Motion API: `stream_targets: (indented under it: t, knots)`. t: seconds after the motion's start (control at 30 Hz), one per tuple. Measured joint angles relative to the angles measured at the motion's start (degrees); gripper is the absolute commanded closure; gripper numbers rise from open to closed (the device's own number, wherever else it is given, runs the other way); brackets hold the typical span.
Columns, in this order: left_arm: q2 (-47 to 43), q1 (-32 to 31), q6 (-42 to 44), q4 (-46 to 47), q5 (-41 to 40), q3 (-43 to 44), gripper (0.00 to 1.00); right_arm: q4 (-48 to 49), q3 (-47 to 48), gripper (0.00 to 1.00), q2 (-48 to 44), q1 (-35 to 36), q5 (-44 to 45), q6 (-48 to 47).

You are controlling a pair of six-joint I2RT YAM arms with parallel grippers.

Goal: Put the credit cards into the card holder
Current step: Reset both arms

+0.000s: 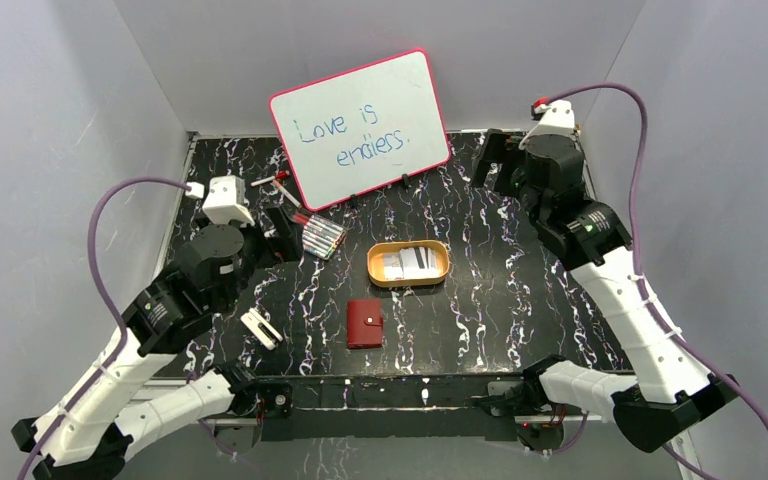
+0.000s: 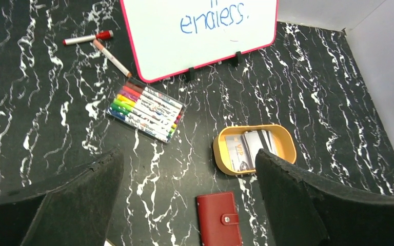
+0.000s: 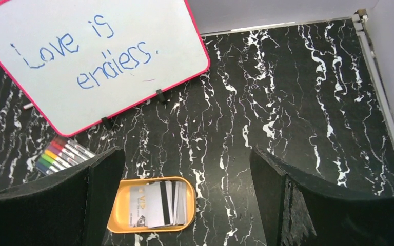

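Note:
Several pale credit cards (image 1: 407, 262), one with a dark stripe, lie stacked in an orange oval tray (image 1: 372, 265) at mid-table. The wrist views show the same cards (image 2: 249, 148) (image 3: 156, 205). The dark-red card holder (image 1: 364, 323) lies closed with its snap tab fastened, just in front of the tray; the left wrist view has it (image 2: 219, 219) at the bottom edge. My left gripper (image 1: 280, 235) (image 2: 187, 159) hovers open at the left, above the table and apart from both. At the back right, high over the table, my right gripper (image 1: 495, 160) (image 3: 185, 154) is open and holds nothing.
A pink-framed whiteboard (image 1: 360, 125) leans at the back. A colour marker set (image 1: 322, 238) lies left of the tray, with loose markers (image 1: 280, 180) behind it. A small white object (image 1: 260, 328) sits near the front left. Grey walls enclose the table.

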Motion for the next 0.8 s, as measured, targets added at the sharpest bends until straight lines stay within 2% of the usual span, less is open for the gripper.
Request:
stream_targets:
  t: [0.27,0.47,0.63,0.8]
  knots:
    - [9.5,0.0,8.9,4.3,-2.4,10.7,0.05,2.0,1.7,0.0,0.9,-9.1,-10.2,4.2]
    - [13.6,0.0,17.0,6.5,-2.8,21.1,0.05,10.9,0.2,0.0,-1.0,-9.3,-12.9,0.9]
    - [16.6,-2.0,20.6,8.4,-2.9,30.0,0.05,16.1,2.0,0.0,-3.7,-8.4,-13.9,-2.7]
    - [17.1,-3.6,22.1,10.5,-2.9,31.6,0.04,22.4,0.7,0.0,-8.9,-7.3,-14.3,-4.3]
